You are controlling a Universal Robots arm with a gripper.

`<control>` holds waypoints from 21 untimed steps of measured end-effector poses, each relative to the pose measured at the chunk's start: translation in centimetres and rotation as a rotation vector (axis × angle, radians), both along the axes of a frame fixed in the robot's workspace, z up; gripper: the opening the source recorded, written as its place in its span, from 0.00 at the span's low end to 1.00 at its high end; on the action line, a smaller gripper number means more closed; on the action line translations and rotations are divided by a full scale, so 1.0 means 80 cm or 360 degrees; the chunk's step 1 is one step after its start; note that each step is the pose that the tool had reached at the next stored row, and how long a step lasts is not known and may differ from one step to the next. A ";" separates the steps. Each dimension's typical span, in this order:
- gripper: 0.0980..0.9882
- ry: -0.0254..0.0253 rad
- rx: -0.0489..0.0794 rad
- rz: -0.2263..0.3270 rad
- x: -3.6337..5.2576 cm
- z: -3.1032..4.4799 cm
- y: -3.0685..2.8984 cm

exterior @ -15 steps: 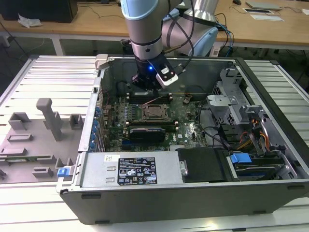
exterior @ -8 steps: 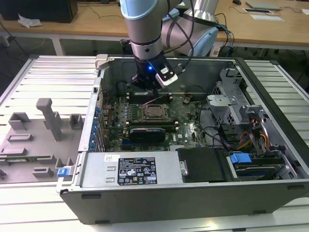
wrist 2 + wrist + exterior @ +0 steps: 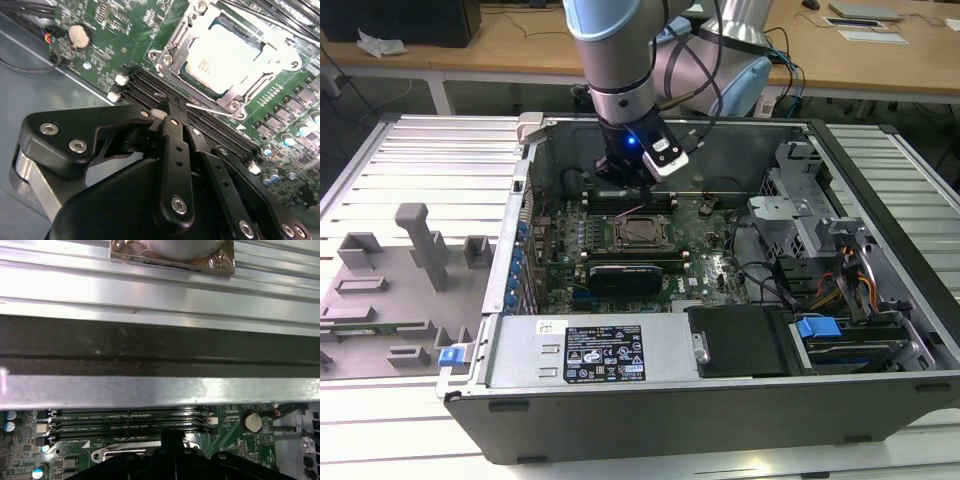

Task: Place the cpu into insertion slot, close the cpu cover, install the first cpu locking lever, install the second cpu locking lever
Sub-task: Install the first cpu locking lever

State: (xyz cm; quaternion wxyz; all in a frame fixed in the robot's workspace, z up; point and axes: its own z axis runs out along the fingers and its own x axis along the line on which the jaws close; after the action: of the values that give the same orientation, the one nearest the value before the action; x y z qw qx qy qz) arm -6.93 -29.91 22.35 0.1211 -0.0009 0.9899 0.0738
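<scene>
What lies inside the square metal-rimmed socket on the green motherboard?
The small square silvery chip lies in the dark metal-rimmed socket, with the thin grey metal frame plate over its edges. The socket's contacts beneath the chip are hidden.

Green on the flat printed motherboard (image 3: 125, 30), speckled with silver solder points and striped by long black memory slots (image 3: 142, 85). Silvery-beige on the small square metal-topped cpu (image 3: 227, 60), framed in the pale grey of the thin metal cpu cover (image 3: 280, 57). Matt black over the jointed gripper (image 3: 167, 107), dotted with silver screw heads. Shiny silver on the round coin battery (image 3: 80, 35). In the exterior view, bright blue on the plastic drive clip (image 3: 818, 326), white with black print on the rectangular label (image 3: 605, 352).
</scene>
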 end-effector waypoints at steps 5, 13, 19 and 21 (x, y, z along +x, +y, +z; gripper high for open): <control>0.01 -0.00060 0.0000 -0.0070 0.000 -0.0050 0.0000; 0.01 -0.00069 -0.0001 -0.0177 -0.006 -0.0121 0.0021; 0.01 -0.00080 0.0002 -0.0271 -0.007 -0.0175 0.0056; 0.01 -0.00090 0.0008 -0.0286 -0.007 -0.0180 0.0073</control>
State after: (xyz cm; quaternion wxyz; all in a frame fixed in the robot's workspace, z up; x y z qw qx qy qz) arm -7.50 -29.33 20.91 0.1300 0.0878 0.9855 0.0650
